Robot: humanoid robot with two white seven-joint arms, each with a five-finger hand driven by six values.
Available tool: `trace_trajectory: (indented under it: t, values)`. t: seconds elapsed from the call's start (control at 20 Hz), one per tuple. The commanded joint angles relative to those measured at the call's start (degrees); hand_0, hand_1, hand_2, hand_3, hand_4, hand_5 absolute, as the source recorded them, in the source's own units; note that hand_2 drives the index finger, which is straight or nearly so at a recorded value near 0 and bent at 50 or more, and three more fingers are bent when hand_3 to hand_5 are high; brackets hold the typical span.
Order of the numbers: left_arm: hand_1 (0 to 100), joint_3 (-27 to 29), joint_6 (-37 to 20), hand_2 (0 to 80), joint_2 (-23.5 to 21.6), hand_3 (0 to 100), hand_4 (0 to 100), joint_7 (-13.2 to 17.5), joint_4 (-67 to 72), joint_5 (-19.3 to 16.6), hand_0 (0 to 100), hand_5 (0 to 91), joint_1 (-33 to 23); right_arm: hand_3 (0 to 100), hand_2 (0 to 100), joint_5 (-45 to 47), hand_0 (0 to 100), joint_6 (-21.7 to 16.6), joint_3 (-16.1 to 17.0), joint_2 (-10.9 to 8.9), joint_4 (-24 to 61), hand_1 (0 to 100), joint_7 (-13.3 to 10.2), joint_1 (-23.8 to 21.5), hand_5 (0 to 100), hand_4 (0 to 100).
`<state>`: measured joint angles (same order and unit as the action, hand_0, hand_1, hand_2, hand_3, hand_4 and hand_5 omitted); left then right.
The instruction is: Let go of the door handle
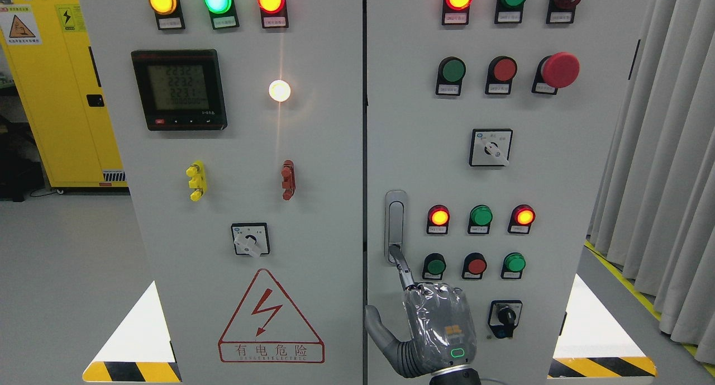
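Right hand (433,323) comes up from the bottom edge, right of centre, against the right cabinet door (558,178). One finger is extended upward with its tip (395,255) touching the lower end of the door handle (395,226); the thumb sticks out to the left and the other fingers look folded back behind the palm cover. So it's a narrow, pointing pose with nothing wrapped in it. Left hand is not visible.

The handle is a slim vertical metal lever sitting flush in its recess at the left edge of the right door, just beside the seam with the left door (246,178). Door looks closed.

Judgement: release is nearly done. Only the fingertip contact remains to clear.

Risks from here:
- Fingertip looks seated at the bottom lip of the handle. Pulling away sideways or downward could hook the lever and pop it out, or tug the door open. Back straight off the panel first.
- Pushbuttons (476,265) sit just right of the finger, and a key switch (505,318) is close beside the palm. Any drift to the right during retreat could press or turn one, and the lit indicator lamps (438,216) suggest the panel is live.
- Can't tell how deep the fingertip sits in the recess from this view.
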<state>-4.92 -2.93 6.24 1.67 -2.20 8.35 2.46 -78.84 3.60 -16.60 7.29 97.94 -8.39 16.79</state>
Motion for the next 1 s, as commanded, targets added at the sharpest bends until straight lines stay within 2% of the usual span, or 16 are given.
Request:
trace_trajectory:
  t: [0.0, 0.95]
  values:
    - [56, 0.0, 0.0, 0.0, 0.0, 0, 0, 0.0, 0.0, 0.0, 12, 0.0, 0.0, 100, 0, 0.0, 47, 0.0, 0.0, 0.01, -0.3, 30, 0.2, 0.1, 100, 100]
    - [56, 0.0, 0.0, 0.0, 0.0, 0, 0, 0.0, 0.0, 0.0, 12, 0.0, 0.0, 100, 0, -0.1, 46, 0.0, 0.2, 0.01, -0.6, 30, 0.2, 0.4, 100, 100]
